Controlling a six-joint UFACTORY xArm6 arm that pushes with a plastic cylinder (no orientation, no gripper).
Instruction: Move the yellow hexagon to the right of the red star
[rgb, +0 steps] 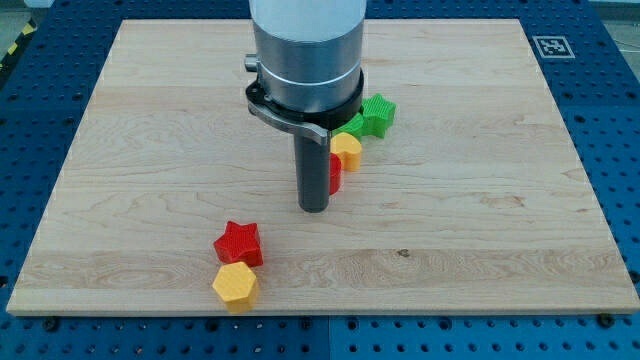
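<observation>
The yellow hexagon lies near the board's bottom edge, touching the red star from just below it. My tip rests on the board above and to the right of both, about a block's width away from the star. The rod rises from there into the grey arm body at the view's top.
A green star, a green block, a yellow block and a red block cluster right of the rod, partly hidden by it. The wooden board sits on a blue perforated table.
</observation>
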